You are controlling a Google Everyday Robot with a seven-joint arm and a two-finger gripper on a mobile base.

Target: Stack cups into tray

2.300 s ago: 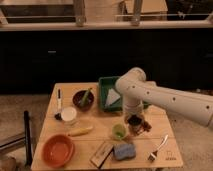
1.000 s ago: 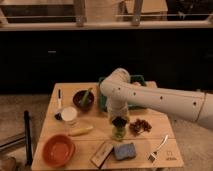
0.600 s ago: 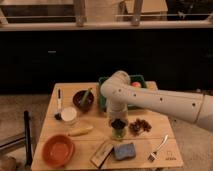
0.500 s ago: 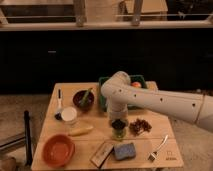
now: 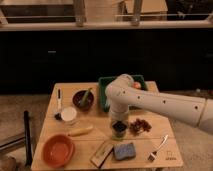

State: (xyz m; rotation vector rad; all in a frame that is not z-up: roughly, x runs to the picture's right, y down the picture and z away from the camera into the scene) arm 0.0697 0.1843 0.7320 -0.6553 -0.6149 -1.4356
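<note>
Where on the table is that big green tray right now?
The dark-green tray sits at the table's far edge, right of the maroon bowl, largely hidden behind the robot's arm. The end effector hangs nearer the front, over the cups.

Cups and tray on the desk

Cups [image 5: 119, 129] stand nested, dark in light green, under the gripper [image 5: 119, 121]; the dark-green tray [image 5: 103, 93] lies behind.

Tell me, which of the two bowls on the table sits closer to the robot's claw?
The maroon bowl, with something green standing in it, at the table's far side. The gripper hangs over the stacked cups mid-table; the orange bowl lies farther off, at the near left corner.
</note>
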